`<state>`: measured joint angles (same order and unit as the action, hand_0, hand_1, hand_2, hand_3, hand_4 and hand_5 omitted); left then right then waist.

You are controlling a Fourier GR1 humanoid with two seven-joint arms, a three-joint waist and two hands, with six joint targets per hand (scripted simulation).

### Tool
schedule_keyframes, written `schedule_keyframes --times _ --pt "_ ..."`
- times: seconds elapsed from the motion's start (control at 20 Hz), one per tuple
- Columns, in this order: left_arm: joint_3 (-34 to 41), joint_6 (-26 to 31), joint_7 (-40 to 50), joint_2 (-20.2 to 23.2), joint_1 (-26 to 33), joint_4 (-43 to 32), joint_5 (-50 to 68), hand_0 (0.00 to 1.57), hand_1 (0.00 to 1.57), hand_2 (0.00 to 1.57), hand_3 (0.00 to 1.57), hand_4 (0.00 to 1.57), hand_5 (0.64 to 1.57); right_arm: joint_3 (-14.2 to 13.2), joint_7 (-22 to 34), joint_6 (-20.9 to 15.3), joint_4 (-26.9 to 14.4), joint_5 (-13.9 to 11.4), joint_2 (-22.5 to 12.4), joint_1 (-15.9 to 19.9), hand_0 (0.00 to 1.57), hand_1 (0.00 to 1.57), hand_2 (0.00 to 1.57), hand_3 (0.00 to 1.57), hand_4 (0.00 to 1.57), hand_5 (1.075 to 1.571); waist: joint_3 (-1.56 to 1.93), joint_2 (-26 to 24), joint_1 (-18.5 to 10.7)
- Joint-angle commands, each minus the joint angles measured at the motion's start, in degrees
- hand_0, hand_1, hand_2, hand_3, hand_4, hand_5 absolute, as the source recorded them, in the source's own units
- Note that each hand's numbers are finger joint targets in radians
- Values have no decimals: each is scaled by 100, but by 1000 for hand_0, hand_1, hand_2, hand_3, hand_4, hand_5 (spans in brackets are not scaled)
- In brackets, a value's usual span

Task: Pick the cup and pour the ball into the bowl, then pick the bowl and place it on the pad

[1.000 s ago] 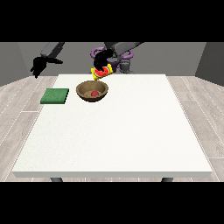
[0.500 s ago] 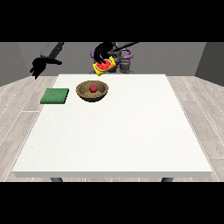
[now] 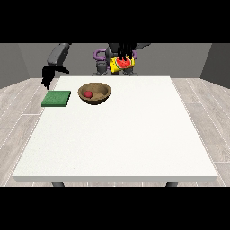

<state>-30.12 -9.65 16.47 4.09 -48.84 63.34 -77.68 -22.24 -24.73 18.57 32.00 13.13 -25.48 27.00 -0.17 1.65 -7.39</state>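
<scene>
A brown wooden bowl stands on the white table near its far left, with a red ball inside it. A green pad lies left of the bowl. The yellow cup with a watermelon picture is held in the air above the table's far edge, right of the bowl, by the hand at the view's right, whose fingers curl round it from above. The hand at the view's left hangs above the table's far left corner, behind the pad, fingers pointing down and holding nothing.
The robot's torso with a purple ring stands behind the table's far edge. A wide stretch of white tabletop lies in front of the bowl and pad. Grey plank floor surrounds the table.
The ball now lies in the bowl. The hand with the cup has drawn back up and to the right, away from the bowl. The hand at the left has lowered slightly toward the pad.
</scene>
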Motion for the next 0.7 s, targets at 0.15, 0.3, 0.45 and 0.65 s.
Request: schedule_keyframes --times 0.15,0.3,0.45,0.65 --pt "1519 -565 -804 165 572 449 2018 859 859 1571 1555 925 1555 -118 90 -240 155 133 26 252 0 0 0 0 411 1556 -2 577 -323" --pt "2145 -717 -1196 -138 646 659 3106 1244 1244 1571 1243 907 1546 -94 -51 -464 250 121 273 317 0 0 0 0 225 1565 -18 997 -380" --pt "2477 -497 -1858 -140 855 685 3968 1081 1081 1089 905 821 1549 -91 56 -386 334 232 406 444 0 0 0 0 305 1569 -5 1210 -366" --pt "3131 -531 -2403 -396 804 413 4976 287 287 0 0 832 1559 100 214 -460 666 198 626 694 0 0 0 0 393 1570 -8 1546 83"
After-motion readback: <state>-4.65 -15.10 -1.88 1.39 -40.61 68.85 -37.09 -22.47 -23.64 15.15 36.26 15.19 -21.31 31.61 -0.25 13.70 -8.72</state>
